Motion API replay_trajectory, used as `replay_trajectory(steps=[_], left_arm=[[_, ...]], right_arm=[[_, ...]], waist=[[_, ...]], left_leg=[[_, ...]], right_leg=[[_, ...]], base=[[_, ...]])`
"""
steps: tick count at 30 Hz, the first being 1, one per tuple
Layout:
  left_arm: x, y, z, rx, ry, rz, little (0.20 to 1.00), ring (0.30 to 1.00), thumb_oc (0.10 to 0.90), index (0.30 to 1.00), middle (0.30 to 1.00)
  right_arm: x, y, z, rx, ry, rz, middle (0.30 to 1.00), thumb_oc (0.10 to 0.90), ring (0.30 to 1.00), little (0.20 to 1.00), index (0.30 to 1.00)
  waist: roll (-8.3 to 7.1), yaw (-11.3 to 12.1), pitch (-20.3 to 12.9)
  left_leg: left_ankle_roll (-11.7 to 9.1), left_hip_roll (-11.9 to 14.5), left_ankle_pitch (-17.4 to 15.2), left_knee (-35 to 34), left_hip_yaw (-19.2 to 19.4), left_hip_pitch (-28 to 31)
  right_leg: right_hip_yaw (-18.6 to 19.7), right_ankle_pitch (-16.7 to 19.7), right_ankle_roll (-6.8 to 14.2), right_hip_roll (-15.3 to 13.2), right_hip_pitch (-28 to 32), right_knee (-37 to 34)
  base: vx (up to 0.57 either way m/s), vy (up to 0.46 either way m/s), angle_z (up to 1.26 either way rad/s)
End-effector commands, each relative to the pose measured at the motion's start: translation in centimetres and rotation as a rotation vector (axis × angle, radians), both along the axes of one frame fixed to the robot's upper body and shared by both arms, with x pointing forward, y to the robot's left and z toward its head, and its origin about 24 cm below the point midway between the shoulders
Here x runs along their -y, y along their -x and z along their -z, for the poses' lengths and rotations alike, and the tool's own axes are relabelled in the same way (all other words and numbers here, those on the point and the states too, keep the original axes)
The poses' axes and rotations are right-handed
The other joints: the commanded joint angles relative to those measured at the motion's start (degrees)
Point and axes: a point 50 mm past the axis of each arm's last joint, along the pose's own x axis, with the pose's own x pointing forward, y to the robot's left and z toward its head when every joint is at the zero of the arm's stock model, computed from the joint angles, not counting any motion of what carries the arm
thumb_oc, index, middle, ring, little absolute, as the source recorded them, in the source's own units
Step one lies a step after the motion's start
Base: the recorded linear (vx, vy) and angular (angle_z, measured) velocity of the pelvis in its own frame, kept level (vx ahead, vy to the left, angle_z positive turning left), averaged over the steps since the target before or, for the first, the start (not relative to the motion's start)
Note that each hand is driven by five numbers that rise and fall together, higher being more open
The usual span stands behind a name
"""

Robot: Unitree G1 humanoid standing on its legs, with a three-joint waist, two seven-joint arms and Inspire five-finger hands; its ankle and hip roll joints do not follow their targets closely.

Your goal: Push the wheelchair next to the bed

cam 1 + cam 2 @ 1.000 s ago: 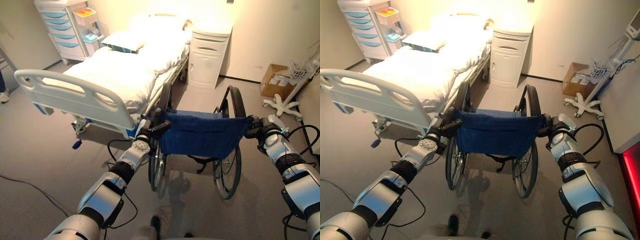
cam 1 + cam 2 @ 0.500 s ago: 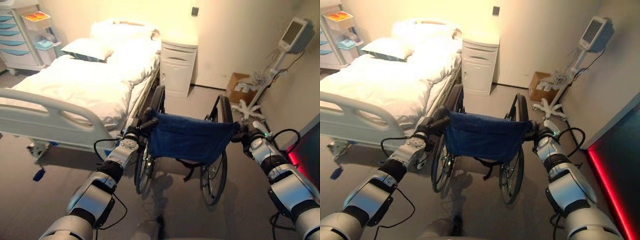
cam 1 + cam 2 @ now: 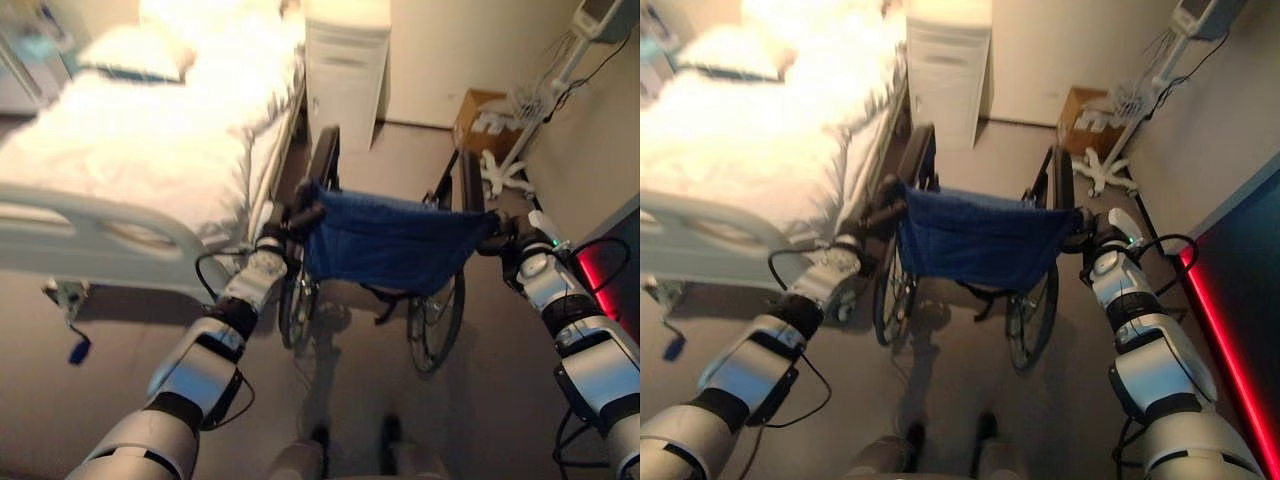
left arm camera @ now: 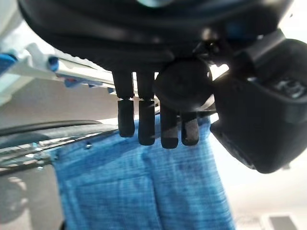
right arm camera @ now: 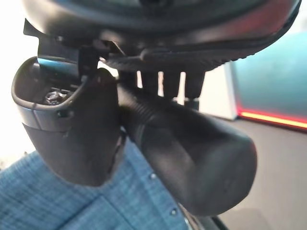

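The bed [image 3: 130, 160] is now taking up more of the head views' left side than a second ago, and the wheelchair [image 3: 390, 250] is rolling deeper into the aisle beside the mattress rather than sitting behind the footboard [image 3: 100, 225]. So the push is well under way, with the chair coming alongside the bed (though the whole picture has shifted too, so the camera is moving with it). The white bedside cabinet [image 3: 345, 60] is standing ahead of the chair, against the far wall.

The left hand [image 4: 158, 120] is keeping its fingers curled over the left push handle [image 4: 182, 84], and the right hand [image 5: 76, 129] is staying clamped round the right push handle [image 5: 192, 158].

Further right, a cardboard box [image 3: 480, 115] is sitting on the floor by the wheeled stand [image 3: 515, 150]; something pale is lying in it, which I cannot identify.
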Motion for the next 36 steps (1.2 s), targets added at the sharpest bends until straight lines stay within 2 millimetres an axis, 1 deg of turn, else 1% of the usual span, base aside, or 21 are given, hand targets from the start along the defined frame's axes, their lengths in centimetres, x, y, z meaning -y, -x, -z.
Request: replay_trajectory(steps=[1, 2, 3, 4, 5, 7, 9, 10, 11, 13, 14, 15, 16, 17, 18, 20, 25, 30, 31, 34, 36], left_arm=[[-1.4, 4.7, 8.5, -0.262, -0.089, 0.015, 0.300, 0.300, 0.400, 0.300, 0.300], [-1.6, 5.1, 9.0, -0.285, -0.086, 0.020, 0.300, 0.300, 0.400, 0.300, 0.300], [-1.8, 5.4, 9.3, -0.299, -0.108, 0.026, 0.300, 0.300, 0.400, 0.300, 0.300], [-1.8, 5.4, 9.4, -0.301, -0.106, 0.024, 0.300, 0.300, 0.400, 0.300, 0.300], [-1.8, 5.6, 9.7, -0.315, -0.103, 0.017, 0.300, 0.300, 0.400, 0.300, 0.300], [-1.9, 5.5, 9.8, -0.317, -0.093, -0.006, 0.300, 0.300, 0.400, 0.300, 0.300], [-2.1, 5.0, 9.2, -0.296, -0.086, -0.002, 0.300, 0.300, 0.400, 0.300, 0.300], [-2.1, 4.9, 9.1, -0.292, -0.086, -0.001, 0.300, 0.300, 0.400, 0.300, 0.300], [-2.1, 4.6, 8.6, -0.266, -0.078, 0.006, 0.300, 0.300, 0.400, 0.300, 0.300], [-2.4, 4.5, 8.3, -0.247, -0.067, 0.007, 0.300, 0.300, 0.400, 0.300, 0.300], [-2.7, 4.5, 8.1, -0.225, -0.036, -0.001, 0.300, 0.300, 0.400, 0.300, 0.300], [-2.9, 4.5, 7.9, -0.215, -0.019, -0.012, 0.300, 0.300, 0.400, 0.300, 0.300], [-3.0, 4.5, 7.9, -0.213, -0.015, -0.014, 0.300, 0.300, 0.400, 0.300, 0.300], [-3.4, 4.6, 8.0, -0.214, -0.001, -0.027, 0.300, 0.300, 0.400, 0.300, 0.300], [-4.4, 4.9, 8.2, -0.227, -0.002, -0.037, 0.300, 0.300, 0.400, 0.300, 0.300], [-5.5, 5.2, 8.5, -0.236, -0.024, -0.042, 0.300, 0.300, 0.400, 0.300, 0.300], [-6.7, 5.4, 8.4, -0.218, -0.032, -0.061, 0.300, 0.300, 0.400, 0.300, 0.300], [-6.7, 6.1, 9.0, -0.201, -0.026, -0.066, 0.300, 0.300, 0.400, 0.300, 0.300], [-6.7, 6.2, 9.1, -0.201, -0.025, -0.066, 0.300, 0.300, 0.400, 0.300, 0.300], [-7.5, 6.9, 9.3, -0.193, -0.013, -0.092, 0.300, 0.300, 0.400, 0.300, 0.300], [-7.9, 7.0, 9.0, -0.169, -0.005, -0.106, 0.300, 0.300, 0.400, 0.300, 0.300]], right_arm=[[-9.1, 0.3, 5.8, -0.227, -0.186, -0.350, 0.300, 0.400, 0.300, 0.300, 0.300], [-8.9, 0.7, 6.5, -0.246, -0.213, -0.336, 0.300, 0.400, 0.300, 0.300, 0.300], [-8.4, 1.9, 8.2, -0.290, -0.235, -0.290, 0.300, 0.400, 0.300, 0.300, 0.300], [-8.3, 2.0, 8.3, -0.292, -0.235, -0.290, 0.300, 0.400, 0.300, 0.300, 0.300], [-8.0, 2.6, 9.3, -0.315, -0.237, -0.291, 0.300, 0.400, 0.300, 0.300, 0.300], [-8.0, 3.1, 10.1, -0.346, -0.230, -0.293, 0.300, 0.400, 0.300, 0.300, 0.300], [-7.5, 3.4, 10.3, -0.347, -0.229, -0.269, 0.300, 0.400, 0.300, 0.300, 0.300], [-7.5, 3.4, 10.3, -0.346, -0.229, -0.266, 0.300, 0.400, 0.300, 0.300, 0.300], [-7.4, 3.3, 10.3, -0.332, -0.227, -0.258, 0.300, 0.400, 0.300, 0.300, 0.300], [-7.5, 3.3, 10.3, -0.319, -0.218, -0.252, 0.300, 0.400, 0.300, 0.300, 0.300], [-7.8, 3.1, 10.2, -0.306, -0.206, -0.245, 0.300, 0.400, 0.300, 0.300, 0.300], [-7.9, 3.0, 10.1, -0.297, -0.200, -0.247, 0.300, 0.400, 0.300, 0.300, 0.300], [-7.9, 3.0, 10.0, -0.295, -0.199, -0.245, 0.300, 0.400, 0.300, 0.300, 0.300], [-7.7, 3.0, 10.0, -0.288, -0.202, -0.235, 0.300, 0.400, 0.300, 0.300, 0.300], [-7.3, 3.3, 10.2, -0.302, -0.210, -0.232, 0.300, 0.400, 0.300, 0.300, 0.300], [-7.3, 3.8, 10.9, -0.319, -0.206, -0.244, 0.300, 0.400, 0.300, 0.300, 0.300], [-7.7, 3.7, 11.0, -0.296, -0.208, -0.258, 0.300, 0.400, 0.300, 0.300, 0.300], [-7.6, 4.2, 11.4, -0.262, -0.199, -0.291, 0.300, 0.400, 0.300, 0.300, 0.300], [-7.6, 4.2, 11.4, -0.262, -0.199, -0.292, 0.300, 0.400, 0.300, 0.300, 0.300], [-8.1, 4.1, 10.9, -0.251, -0.173, -0.350, 0.300, 0.400, 0.300, 0.300, 0.300], [-8.4, 3.5, 10.0, -0.213, -0.166, -0.372, 0.300, 0.400, 0.300, 0.300, 0.300]], waist=[[-1.70, 5.5, 0.5], [-1.65, 5.0, -0.2], [-1.59, 3.6, -0.9], [-1.51, 3.5, -1.0], [-1.15, 2.1, -1.6], [0.00, 0.2, -2.9], [-0.55, 0.8, -1.7], [-0.67, 0.8, -1.6], [-0.48, 2.5, 1.0], [0.21, 4.1, 2.8], [1.42, 6.7, 4.6], [2.04, 8.2, 4.7], [1.96, 8.5, 4.9], [2.04, 9.0, 4.7], [1.62, 9.1, 3.7], [1.86, 9.4, 2.2], [2.17, 10.3, 0.1], [2.18, 10.4, -1.7], [2.17, 10.4, -1.7], [3.31, 9.0, -1.1], [3.50, 9.5, -0.3]], left_leg=[[-2.2, 0.5, 0.6, -14.7, 1.1, 14.2], [-2.7, 1.1, 0.1, -13.4, 1.2, 14.7], [-4.7, 3.5, 1.2, -10.0, 2.5, 15.8], [-4.8, 3.8, 1.3, -9.7, 2.7, 16.0], [-5.9, 6.3, 3.5, -7.6, 4.2, 18.1], [-8.5, 10.0, 12.4, -2.1, 6.5, 19.8], [-8.6, 11.0, 15.0, 6.4, 9.5, 12.8], [-8.6, 11.0, 15.3, 6.7, 9.6, 12.1], [-8.7, 10.7, 16.4, 4.8, 10.4, 5.2], [-8.9, 9.4, 18.2, -0.7, 9.2, 1.8], [-9.3, 8.0, 21.5, -8.8, 7.3, -2.6], [-9.6, 6.8, 22.2, -13.0, 6.0, -4.6], [-9.6, 6.4, 22.3, -13.8, 5.9, -4.5], [-8.9, 5.9, 20.5, -14.1, 6.8, -4.7], [-7.5, 4.9, 16.7, -15.0, 6.6, -2.4], [-6.2, 4.1, 15.3, -18.3, 5.7, 0.8], [-4.7, 2.3, 14.5, -20.1, 4.8, 2.0], [-3.2, 1.0, 13.4, -20.6, 5.4, 3.3], [-3.2, 1.0, 13.4, -20.6, 5.4, 3.4], [-4.0, 2.6, 13.0, -23.9, 5.2, 9.1], [-3.9, 3.4, 12.6, -24.2, 6.2, 9.6]], right_leg=[[0.5, 9.4, -5.6, -0.4, -5.9, -0.5], [1.9, 8.3, -6.2, 0.5, -5.7, 3.3], [1.5, 7.8, -7.4, 0.5, -3.9, 4.1], [1.5, 7.8, -7.4, 0.5, -3.8, 4.1], [0.9, 7.7, -8.3, 1.1, -3.2, 3.9], [-1.0, 5.6, -10.5, 2.8, -2.2, 4.3], [-2.1, 3.5, -12.7, 3.5, 1.8, 4.1], [-2.2, 3.4, -12.8, 3.4, 2.0, 4.1], [-2.3, 1.9, -12.8, 4.2, 6.9, 3.5], [-1.9, 0.8, -12.3, 4.8, 9.4, 3.4], [-0.7, -0.7, -12.1, 5.9, 13.3, 2.8], [0.4, -0.9, -11.7, 6.3, 14.5, 2.1], [0.6, -1.1, -11.6, 6.2, 14.9, 2.0], [0.7, -1.9, -11.3, 5.7, 15.6, 1.9], [0.3, -2.2, -10.2, 4.2, 15.1, 1.9], [-0.2, -2.2, -9.0, 3.1, 14.2, 2.6], [0.2, -2.4, -7.8, 1.9, 12.9, 5.4], [-0.3, 2.2, -7.1, 1.0, 10.0, 14.4], [-0.3, 2.3, -7.1, 1.0, 9.9, 14.5], [-2.2, 5.3, -7.4, -0.1, 1.6, 10.6], [-4.8, 3.3, -7.6, 0.1, 1.6, 9.1]], base=[[0.41, -0.184, 0.52], [0.66, -0.289, 0.57], [0.57, -0.247, 0.68], [0.60, -0.252, 0.93], [0.36, -0.119, 0.61], [0.44, -0.154, 0.43], [0.32, -0.142, 0.56], [0.36, -0.054, 0.59], [0.36, 0.064, 0.45], [0.38, 0.129, -0.12], [0.41, 0.173, -0.92], [0.44, 0.183, -0.92], [0.30, 0.133, -1.05], [0.35, 0.177, -1.22], [0.37, 0.197, -1.53], [0.27, 0.155, -0.94], [0.15, 0.127, 0.25], [0.12, 0.086, -0.23], [0.15, -0.012, -0.14], [0.08, -0.057, -0.30], [0.03, -0.104, -0.05]])
